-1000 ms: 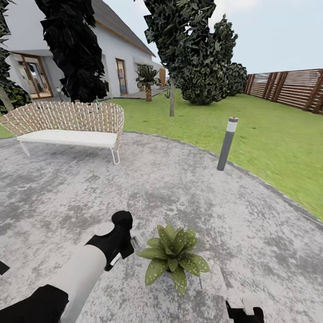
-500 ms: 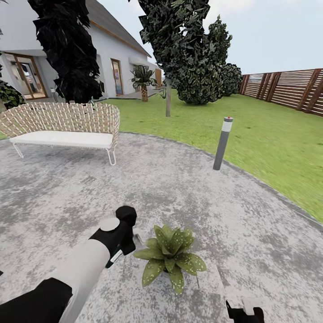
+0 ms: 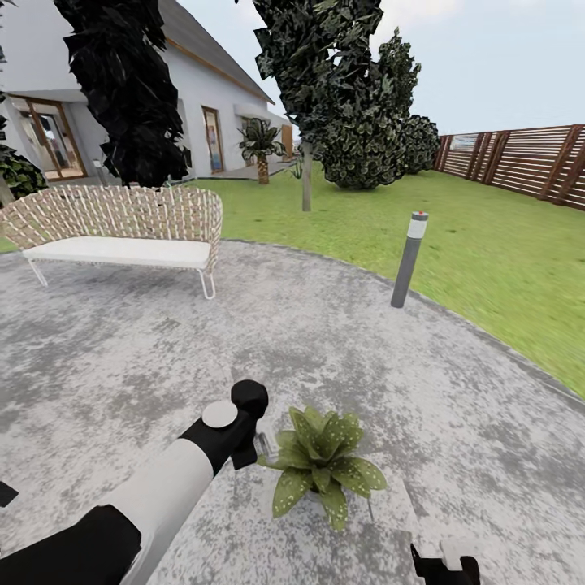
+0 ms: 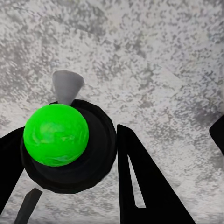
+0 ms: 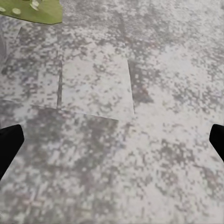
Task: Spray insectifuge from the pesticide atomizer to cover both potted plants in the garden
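Observation:
One potted plant, a low rosette of speckled green leaves, sits on the round grey patio just ahead of me. My left arm reaches toward its left side, with the wrist right beside the leaves. In the left wrist view my left gripper is shut on the pesticide atomizer, seen end-on as a black round top with a bright green cap and a grey nozzle. My right gripper hangs low at the near right, and its fingertips stand wide apart over bare paving. A leaf edges into that view.
A grey bollard lamp stands at the patio's right edge. A woven bench with a white cushion is at the back left. Lawn, dark trees, a house and a brown slatted fence lie beyond.
The view has swung a little. My left arm has edged forward and to the right, staying close beside the plant. The right gripper has not moved.

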You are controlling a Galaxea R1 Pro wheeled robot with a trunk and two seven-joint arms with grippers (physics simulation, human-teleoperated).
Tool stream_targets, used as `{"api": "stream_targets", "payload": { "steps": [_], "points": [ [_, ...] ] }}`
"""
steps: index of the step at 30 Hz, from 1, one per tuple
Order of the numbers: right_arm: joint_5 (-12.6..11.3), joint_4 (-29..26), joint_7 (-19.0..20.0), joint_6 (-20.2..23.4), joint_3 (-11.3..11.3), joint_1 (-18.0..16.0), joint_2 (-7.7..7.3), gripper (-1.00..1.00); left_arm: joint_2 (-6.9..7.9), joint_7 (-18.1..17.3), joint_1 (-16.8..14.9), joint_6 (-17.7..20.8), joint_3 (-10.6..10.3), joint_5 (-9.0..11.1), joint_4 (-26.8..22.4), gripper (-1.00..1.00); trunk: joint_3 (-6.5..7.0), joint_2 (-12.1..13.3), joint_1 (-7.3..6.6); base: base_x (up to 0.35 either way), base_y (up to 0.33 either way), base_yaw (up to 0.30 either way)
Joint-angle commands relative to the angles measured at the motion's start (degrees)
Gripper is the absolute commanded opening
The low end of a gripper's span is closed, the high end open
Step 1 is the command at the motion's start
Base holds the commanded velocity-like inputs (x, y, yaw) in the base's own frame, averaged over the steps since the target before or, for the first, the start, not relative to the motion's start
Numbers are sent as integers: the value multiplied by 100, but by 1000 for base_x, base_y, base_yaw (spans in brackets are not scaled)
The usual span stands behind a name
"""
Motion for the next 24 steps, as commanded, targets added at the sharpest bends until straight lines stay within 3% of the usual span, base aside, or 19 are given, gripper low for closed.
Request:
{"api": "stream_targets", "payload": {
  "steps": [1,9,17,24],
  "points": [
    [49,4,17,-21,-49,-4,1,100,0,-59,0,53,-7,-46,-4,-100,-5,-2,-1,12,19,0],
    [49,4,17,-21,-49,-4,9,100,0,-61,31,53,13,-37,36,-100,-5,-2,-1,44,128,-191],
    [49,13,17,-22,-48,-4,12,100,0,-61,31,53,4,-37,42,-100,-5,-2,-1,71,232,-27],
    [49,13,17,-21,-49,-4,10,100,0,-61,46,53,4,-43,34,-100,-5,-2,-1,2,94,-278]
  ]
}}
